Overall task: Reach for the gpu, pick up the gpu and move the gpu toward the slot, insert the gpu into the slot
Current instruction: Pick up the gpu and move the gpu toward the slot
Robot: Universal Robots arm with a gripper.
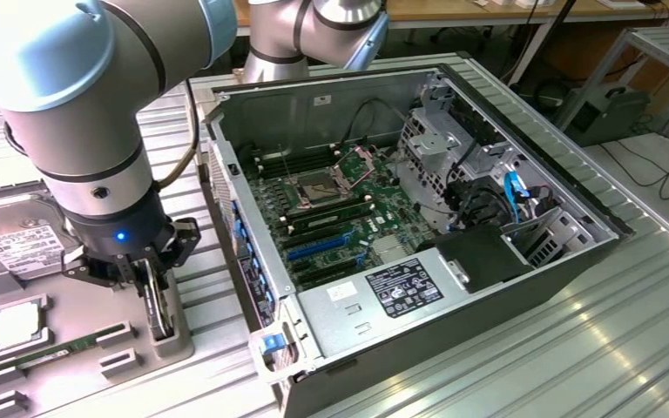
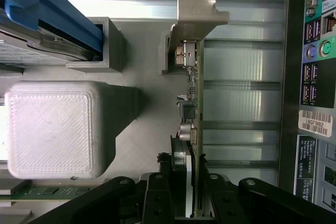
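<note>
exterior: high, oblique, whole scene | wrist: close, down past gripper (image 2: pixel 185 184) | shared: gpu (image 2: pixel 195 98)

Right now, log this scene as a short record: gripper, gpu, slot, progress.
gripper: the gripper is lowered onto the top edge of the gpu
gpu: the gpu stands on edge in a grey holder, with its silver bracket at one end
location: the holder is outside the open computer case, to the exterior view's left of it
slot: the slot is blue, sits on the motherboard and has no card in it
progress: gpu in the holder, not in the slot
</note>
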